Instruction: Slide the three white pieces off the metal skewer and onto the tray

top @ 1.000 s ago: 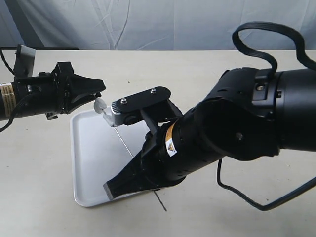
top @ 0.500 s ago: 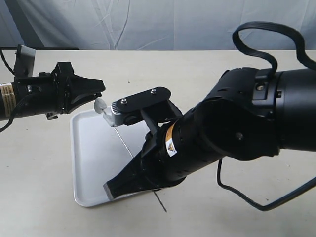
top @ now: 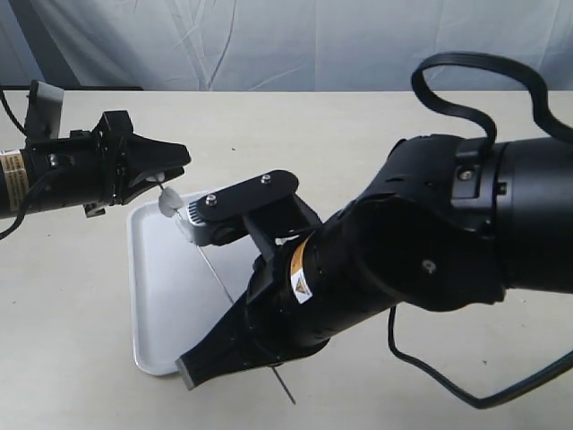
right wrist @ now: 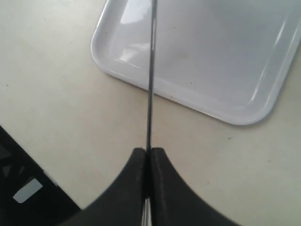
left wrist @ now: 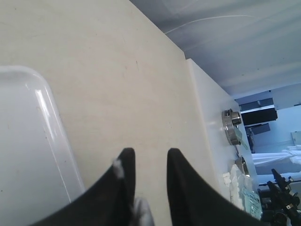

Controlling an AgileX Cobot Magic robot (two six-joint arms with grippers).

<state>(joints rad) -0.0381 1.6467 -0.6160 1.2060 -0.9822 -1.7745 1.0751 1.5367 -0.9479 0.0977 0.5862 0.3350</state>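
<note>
White tray [top: 152, 305] lies beneath the tilted metal skewer [top: 215, 274].

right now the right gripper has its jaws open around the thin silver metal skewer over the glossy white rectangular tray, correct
Not open: the right gripper is shut on the thin silver metal skewer, jaws pressed together, over the glossy white rectangular tray. The right wrist view shows it.
</note>
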